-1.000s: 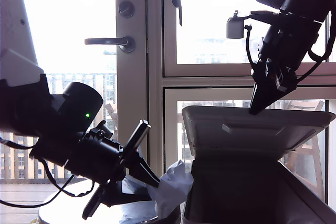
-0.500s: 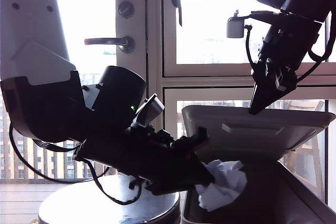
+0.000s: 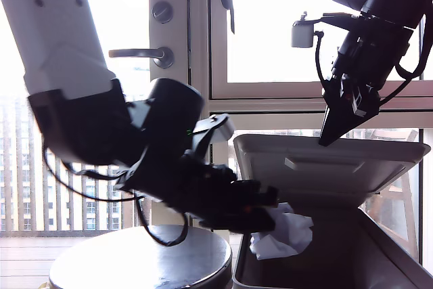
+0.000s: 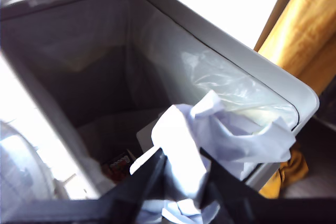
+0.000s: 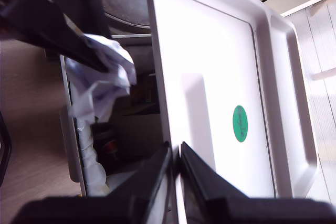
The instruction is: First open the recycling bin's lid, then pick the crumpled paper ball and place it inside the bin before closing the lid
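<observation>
1. Clamped on the crumpled white paper ball [image 4: 210, 135], my first gripper [image 4: 181, 174] has its two dark fingers pressed into the wad's lower folds, and most of the creased paper stands out beyond the tips.

2. In the exterior view that gripper [image 3: 260, 211] reaches from the view's left over the near wall of the large grey plastic recycling bin [image 3: 379, 262], with the paper ball [image 3: 284, 235] hanging at the mouth, under the raised lid.

3. My second gripper [image 5: 176, 156] is pinched on the edge of the flat grey plastic lid [image 5: 210, 77], its fingers drawn together on the rim. The exterior view shows it [image 3: 325, 137] coming down from the view's upper right and holding the lid [image 3: 331, 164] tilted up over the bin.

4. Done, as I judge it: the lid is open and the ball has been picked up and brought to the opening.

5. Left to do: let go of the ball so it drops into the deep hollow, pull the first arm clear of the rim, then lower the lid shut.

6. The bin's inside [image 4: 105, 77] is dim; some small items lie at the bottom, too blurred to name.

7. A round dark table [image 3: 142, 262] stands beside the bin on the exterior view's left.
</observation>
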Robot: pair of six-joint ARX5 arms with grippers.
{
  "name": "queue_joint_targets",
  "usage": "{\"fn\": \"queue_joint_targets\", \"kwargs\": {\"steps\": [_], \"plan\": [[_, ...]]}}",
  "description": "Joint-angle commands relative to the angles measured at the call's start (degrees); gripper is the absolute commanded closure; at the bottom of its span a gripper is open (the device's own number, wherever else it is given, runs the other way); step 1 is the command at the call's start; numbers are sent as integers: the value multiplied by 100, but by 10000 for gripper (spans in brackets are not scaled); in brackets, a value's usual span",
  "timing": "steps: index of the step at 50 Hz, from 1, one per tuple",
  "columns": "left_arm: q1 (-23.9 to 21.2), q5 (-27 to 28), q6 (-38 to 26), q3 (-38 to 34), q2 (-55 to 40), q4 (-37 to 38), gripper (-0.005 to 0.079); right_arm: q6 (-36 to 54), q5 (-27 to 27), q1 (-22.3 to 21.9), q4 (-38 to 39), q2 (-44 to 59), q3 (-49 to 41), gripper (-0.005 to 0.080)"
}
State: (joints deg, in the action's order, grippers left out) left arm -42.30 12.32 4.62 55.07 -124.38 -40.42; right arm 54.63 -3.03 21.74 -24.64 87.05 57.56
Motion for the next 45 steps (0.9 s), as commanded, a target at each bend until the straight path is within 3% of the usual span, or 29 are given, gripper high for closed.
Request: {"fn": "queue_joint_targets", "kwargs": {"steps": [1, 4, 10, 13, 45], "plan": [[-26, 4, -118, 94, -76, 234, 698, -90, 0, -55, 118, -55, -42, 765], [-26, 4, -175, 199, -76, 428, 646, -90, 0, -55, 118, -55, -42, 765], [-26, -24, -192, 358, -76, 723, 165, -92, 0, -55, 120, -55, -42, 765], [-26, -118, -192, 428, -76, 898, 73, -94, -2, -55, 118, -55, -42, 765], [-24, -271, -195, 614, -76, 1051, 86, -229, -2, -55, 125, -55, -42, 765]]}}
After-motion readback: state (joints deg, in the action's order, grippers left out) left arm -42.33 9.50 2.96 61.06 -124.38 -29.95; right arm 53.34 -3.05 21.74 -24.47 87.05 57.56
